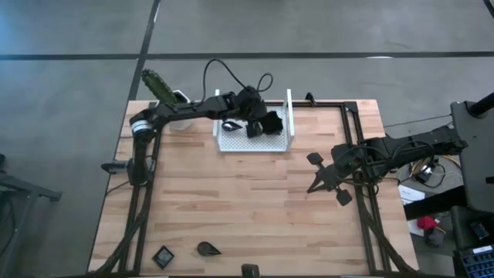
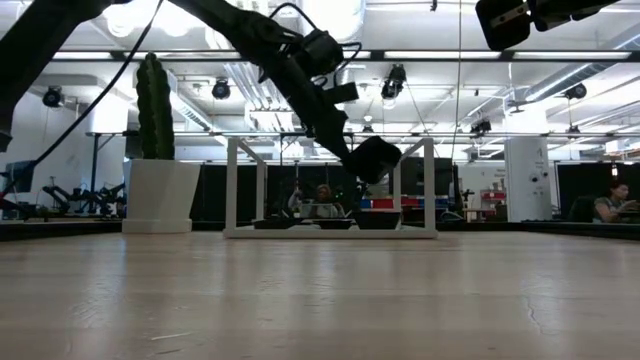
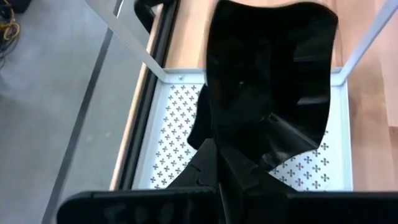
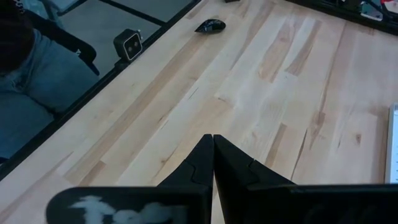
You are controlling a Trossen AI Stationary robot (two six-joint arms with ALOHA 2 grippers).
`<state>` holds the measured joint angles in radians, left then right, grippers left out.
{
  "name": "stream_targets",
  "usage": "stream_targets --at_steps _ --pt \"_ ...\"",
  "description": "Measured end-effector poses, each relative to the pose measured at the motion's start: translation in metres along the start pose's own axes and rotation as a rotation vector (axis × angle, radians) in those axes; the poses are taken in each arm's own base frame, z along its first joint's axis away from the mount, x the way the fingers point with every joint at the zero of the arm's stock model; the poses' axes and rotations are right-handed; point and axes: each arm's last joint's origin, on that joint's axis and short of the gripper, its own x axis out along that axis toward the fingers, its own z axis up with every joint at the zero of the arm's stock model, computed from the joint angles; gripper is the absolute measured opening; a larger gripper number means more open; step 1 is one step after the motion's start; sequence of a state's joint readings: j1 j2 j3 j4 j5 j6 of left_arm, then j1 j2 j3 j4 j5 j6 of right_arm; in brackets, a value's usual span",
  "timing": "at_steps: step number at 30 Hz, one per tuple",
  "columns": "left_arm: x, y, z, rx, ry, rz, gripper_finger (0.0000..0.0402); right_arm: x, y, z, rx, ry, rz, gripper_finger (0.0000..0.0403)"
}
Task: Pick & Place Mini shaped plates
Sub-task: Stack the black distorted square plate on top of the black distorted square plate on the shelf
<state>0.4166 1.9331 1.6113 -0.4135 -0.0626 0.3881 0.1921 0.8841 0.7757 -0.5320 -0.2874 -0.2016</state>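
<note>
The high view looks straight down on the whole table (image 1: 247,201). The low view sits at tabletop level, facing the far white tray (image 2: 330,232), which the close left wrist view also shows. The right wrist view faces the table's near-left edge.

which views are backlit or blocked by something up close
Low view: bright ceiling lights behind turn the left claw, cactus and tray frame into silhouettes. Left wrist view: the dark plate held in that claw fills the middle, hiding much of the tray. Right wrist view: evenly lit, with the shut right claw over bare wood.
</note>
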Motion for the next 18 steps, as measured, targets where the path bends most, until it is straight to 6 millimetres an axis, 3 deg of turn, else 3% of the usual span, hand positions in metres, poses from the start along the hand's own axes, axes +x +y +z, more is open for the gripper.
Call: stream_targets --at_steps 18 --pt "0.028 -0.013 -0.023 -0.015 -0.009 -0.008 0.0000 0.000 0.000 0.000 0.000 0.001 0.000 0.0008"
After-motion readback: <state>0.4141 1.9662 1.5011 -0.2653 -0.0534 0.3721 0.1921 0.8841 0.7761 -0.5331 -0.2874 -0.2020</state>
